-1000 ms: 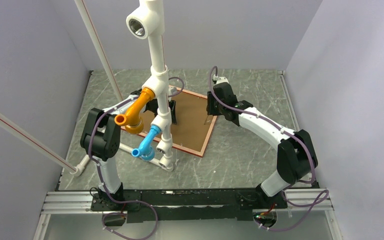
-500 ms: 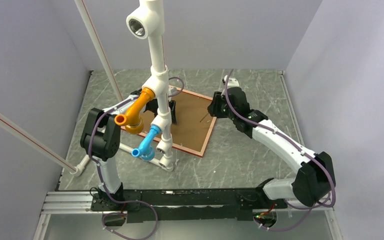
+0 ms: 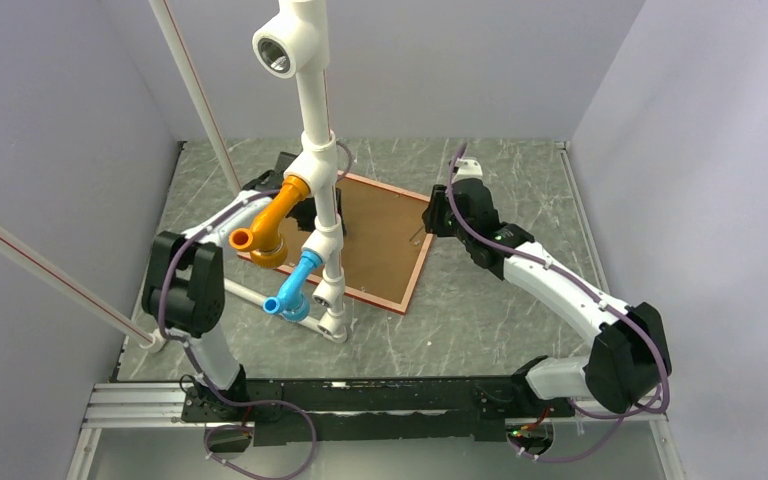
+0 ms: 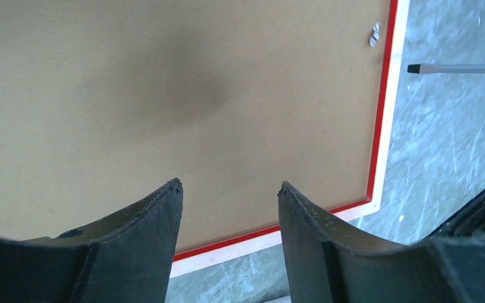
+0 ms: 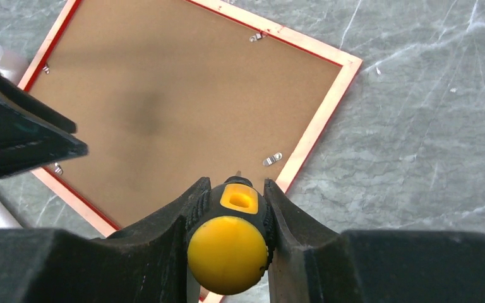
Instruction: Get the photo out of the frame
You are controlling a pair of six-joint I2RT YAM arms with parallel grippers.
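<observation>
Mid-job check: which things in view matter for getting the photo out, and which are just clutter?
Job:
- frame, lying face down
- backing board and its metal clips
- screwdriver, held in the right gripper
- photo: not in view

Lying about:
- white pipe stand with its orange fitting and blue fitting

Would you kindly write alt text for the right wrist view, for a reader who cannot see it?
The right end effector, shut on a yellow-and-black screwdriver, hangs above a red frame lying back side up on a grey marbled table. Its brown backing board is held in by small metal clips along the edges.
</observation>
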